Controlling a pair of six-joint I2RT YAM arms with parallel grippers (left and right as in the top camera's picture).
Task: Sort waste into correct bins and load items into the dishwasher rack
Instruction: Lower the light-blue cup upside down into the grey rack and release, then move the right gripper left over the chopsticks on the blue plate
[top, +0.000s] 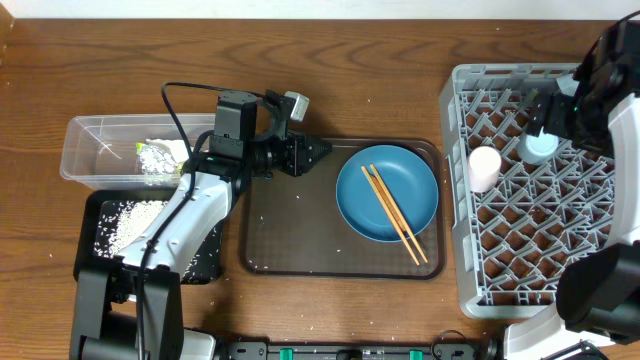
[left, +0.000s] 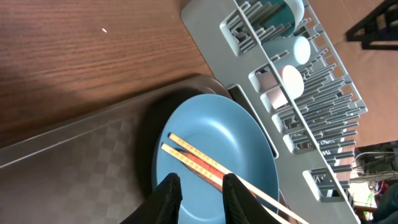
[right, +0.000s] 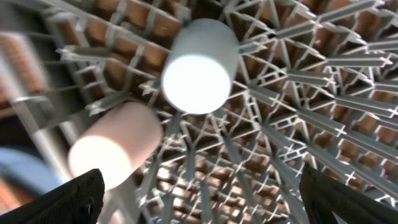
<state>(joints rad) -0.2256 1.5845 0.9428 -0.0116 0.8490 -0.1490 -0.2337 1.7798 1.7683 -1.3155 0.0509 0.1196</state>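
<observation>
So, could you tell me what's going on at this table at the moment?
It is a clean-up job, part done. The left claw is open and aimed at the chopsticks lying across the blue plate on the brown tray. It has not gripped them yet. The right claw hangs open and empty over the dishwasher rack, above a white cup and a pink cup already loaded there.

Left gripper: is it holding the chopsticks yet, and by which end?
No, it holds nothing. The left gripper is open and empty, short of the chopsticks, which lie across the blue plate.
</observation>
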